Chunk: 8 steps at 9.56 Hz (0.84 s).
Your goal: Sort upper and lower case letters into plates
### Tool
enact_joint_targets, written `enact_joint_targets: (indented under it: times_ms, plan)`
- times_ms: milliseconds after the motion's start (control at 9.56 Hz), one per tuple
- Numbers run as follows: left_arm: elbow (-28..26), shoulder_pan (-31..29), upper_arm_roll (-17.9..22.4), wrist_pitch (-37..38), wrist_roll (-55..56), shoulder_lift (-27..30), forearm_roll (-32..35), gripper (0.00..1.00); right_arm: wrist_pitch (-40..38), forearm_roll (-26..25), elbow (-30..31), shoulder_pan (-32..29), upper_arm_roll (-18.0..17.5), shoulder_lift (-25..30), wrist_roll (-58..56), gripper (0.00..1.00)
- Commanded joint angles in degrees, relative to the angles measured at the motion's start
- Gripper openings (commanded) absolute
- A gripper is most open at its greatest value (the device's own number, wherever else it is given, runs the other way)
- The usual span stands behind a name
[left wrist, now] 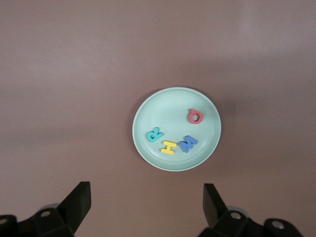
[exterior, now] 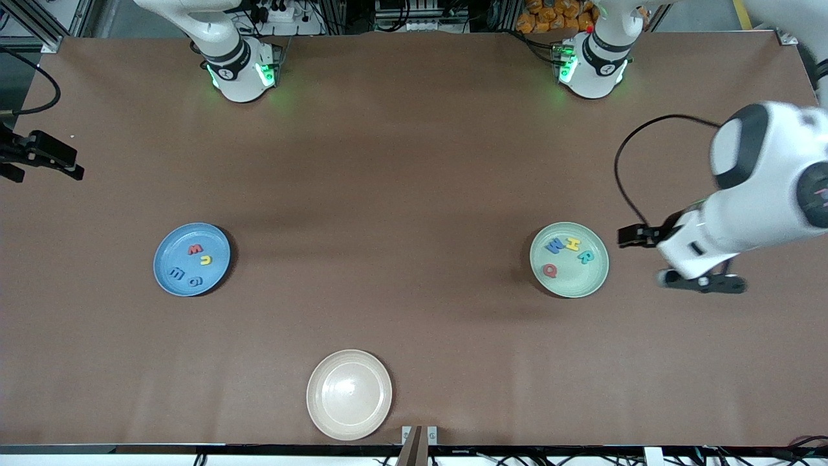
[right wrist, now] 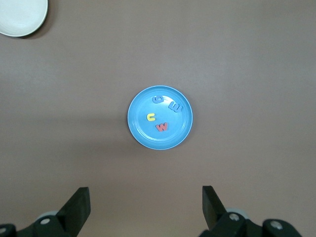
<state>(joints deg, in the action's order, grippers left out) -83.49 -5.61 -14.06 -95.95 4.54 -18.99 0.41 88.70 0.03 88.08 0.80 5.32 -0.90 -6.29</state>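
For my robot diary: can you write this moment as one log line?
blue plate: four capital letters | pale green plate: four capitals | left gripper: open | right gripper: open

A brown tabletop (exterior: 401,162) fills the front view, with a blue plate (exterior: 169,279) lying on it at centre-left of the frame, a pale green plate (exterior: 585,285) at centre-right, and a cream-white plate (exterior: 349,395) at the bottom centre, all well apart.
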Motion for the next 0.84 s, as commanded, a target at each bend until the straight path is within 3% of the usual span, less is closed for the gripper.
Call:
enact_joint_targets:
  times_ms: [0,419,733]
  plan:
    - [1.1,-2.7,-0.3,3.7,0.6,3.1,-3.0,1.00,1.0,-0.4,2.2,-1.0,-0.2,2.5,0.7,1.00]
    - [1.2,-2.6,1.2,4.0,0.7,12.2,-2.4,1.00,1.0,-0.1,2.0,-2.1,-0.2,2.5,0.7,1.00]
    - [0.7,-2.7,1.3,6.5,0.7,13.5,-2.3,1.00,1.7,-0.1,2.0,-2.1,-0.2,2.1,0.8,1.00]
